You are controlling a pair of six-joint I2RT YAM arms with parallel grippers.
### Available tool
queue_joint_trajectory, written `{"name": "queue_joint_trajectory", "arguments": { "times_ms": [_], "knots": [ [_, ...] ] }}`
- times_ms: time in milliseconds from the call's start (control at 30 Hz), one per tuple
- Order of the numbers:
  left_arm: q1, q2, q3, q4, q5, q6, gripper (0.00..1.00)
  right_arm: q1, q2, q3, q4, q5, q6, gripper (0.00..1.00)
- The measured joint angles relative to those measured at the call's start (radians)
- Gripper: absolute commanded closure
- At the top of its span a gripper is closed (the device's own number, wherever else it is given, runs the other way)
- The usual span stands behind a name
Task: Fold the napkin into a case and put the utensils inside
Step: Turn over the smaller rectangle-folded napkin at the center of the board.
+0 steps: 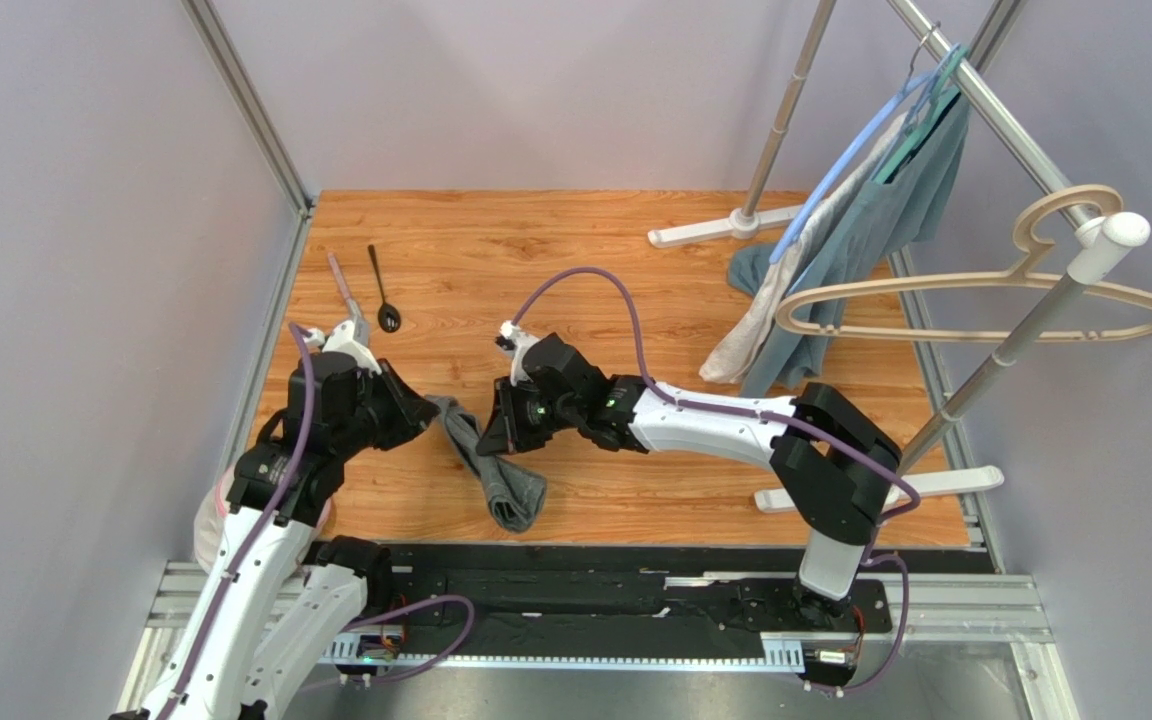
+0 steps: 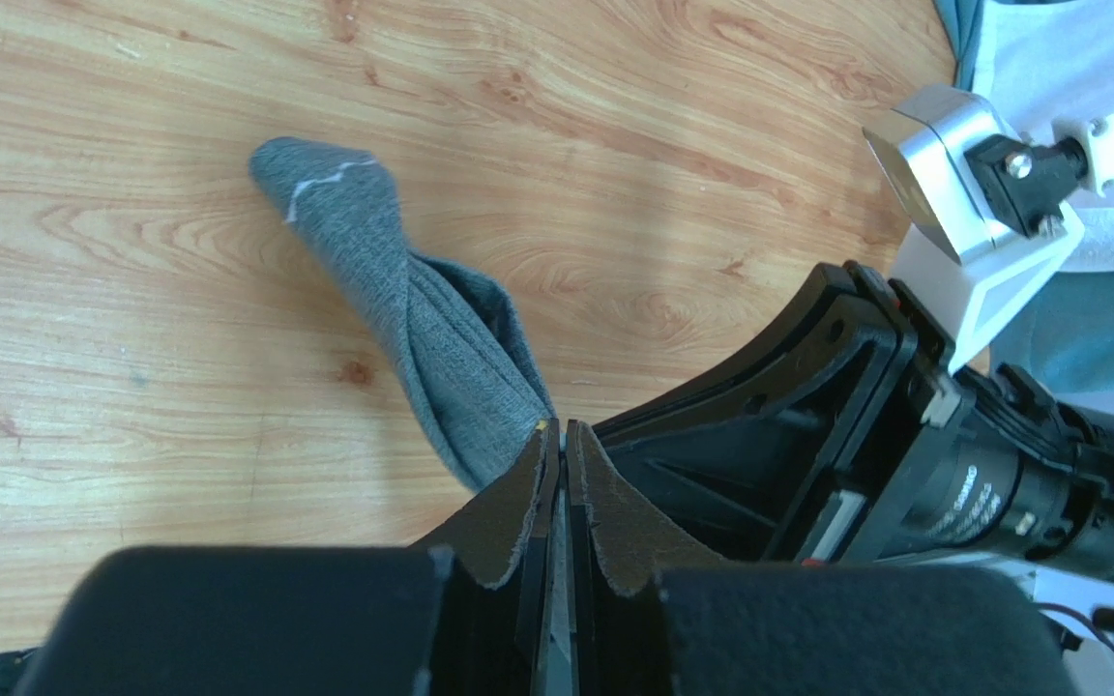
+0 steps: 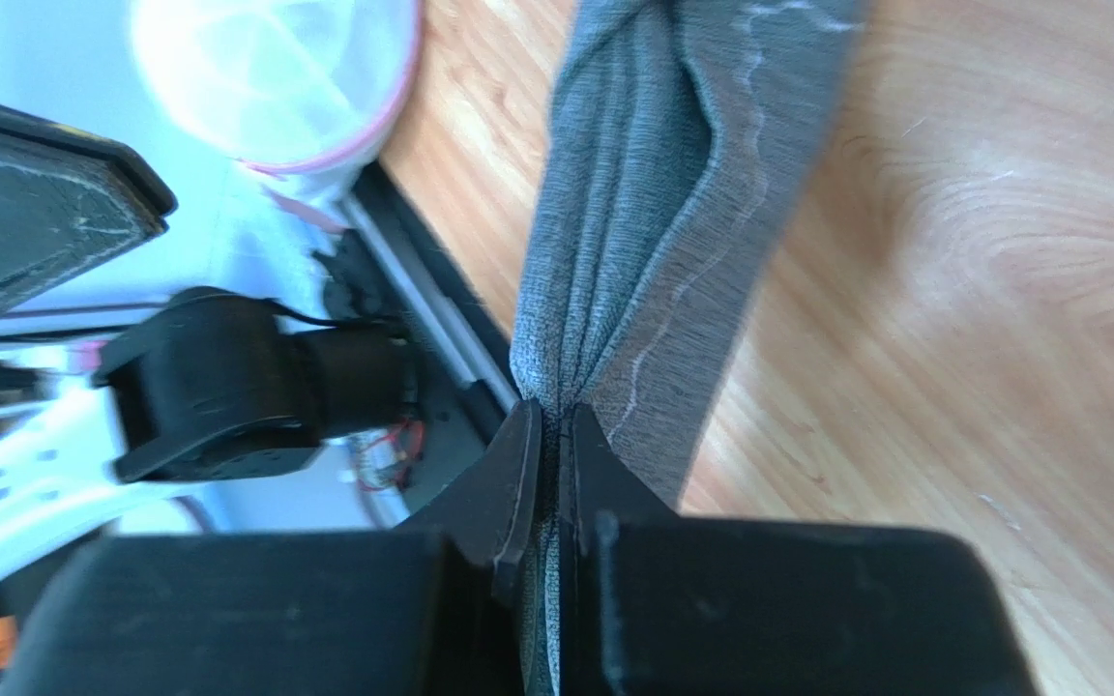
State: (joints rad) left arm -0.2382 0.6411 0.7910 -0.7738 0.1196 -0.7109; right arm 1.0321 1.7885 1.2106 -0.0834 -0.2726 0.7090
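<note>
Napkin (image 1: 507, 488): dark grey knit, rope-twisted, 6 o'clock.
Left gripper (image 2: 559, 429): pinching napkin's end.
Right gripper (image 3: 549, 418): clamped on napkin.

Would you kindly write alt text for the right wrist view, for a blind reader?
The right tool is shut on the bunched dark grey napkin, which stretches away over the wooden table. The left arm is blurred at left.

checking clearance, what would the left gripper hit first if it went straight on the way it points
The napkin: its end lies right at the left gripper's tips, possibly already touching.
</note>
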Motion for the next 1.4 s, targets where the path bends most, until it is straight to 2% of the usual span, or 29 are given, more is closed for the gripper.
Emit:
{"name": "queue_joint_trajectory", "arguments": {
  "times_ms": [167, 200, 367, 600, 767, 900, 1167, 1333, 1400],
  "knots": [
    [0.000, 0.009, -0.001, -0.006, -0.001, 0.011, 0.90, -0.074, -0.008, -0.203, 0.321, -0.126, 0.174, 1.00],
    [0.000, 0.014, -0.003, -0.006, -0.001, 0.011, 0.90, -0.087, -0.008, -0.214, 0.335, -0.131, 0.183, 1.00],
    [0.000, 0.049, -0.031, 0.015, 0.002, 0.011, 0.91, -0.169, 0.041, -0.402, 0.644, -0.201, 0.322, 1.00],
    [0.000, 0.150, -0.093, 0.090, 0.012, 0.009, 0.91, -0.261, 0.091, -0.522, 0.901, -0.266, 0.441, 1.00],
    [0.000, 0.266, -0.141, 0.188, 0.048, -0.010, 0.92, -0.332, 0.091, -0.537, 0.934, -0.320, 0.452, 1.00],
    [-0.003, 0.431, -0.138, 0.306, 0.088, -0.028, 0.92, -0.386, 0.098, -0.537, 0.942, -0.375, 0.454, 1.00],
    [-0.020, 0.758, -0.008, 0.472, 0.144, -0.054, 0.93, -0.453, 0.170, -0.524, 0.974, -0.464, 0.473, 1.00],
    [-0.040, 0.883, 0.092, 0.521, 0.165, -0.058, 0.94, -0.479, 0.176, -0.514, 0.972, -0.494, 0.472, 0.93],
    [-0.047, 0.942, 0.143, 0.524, 0.182, -0.058, 0.94, -0.489, 0.175, -0.510, 0.956, -0.501, 0.460, 0.81]
  ]
}}
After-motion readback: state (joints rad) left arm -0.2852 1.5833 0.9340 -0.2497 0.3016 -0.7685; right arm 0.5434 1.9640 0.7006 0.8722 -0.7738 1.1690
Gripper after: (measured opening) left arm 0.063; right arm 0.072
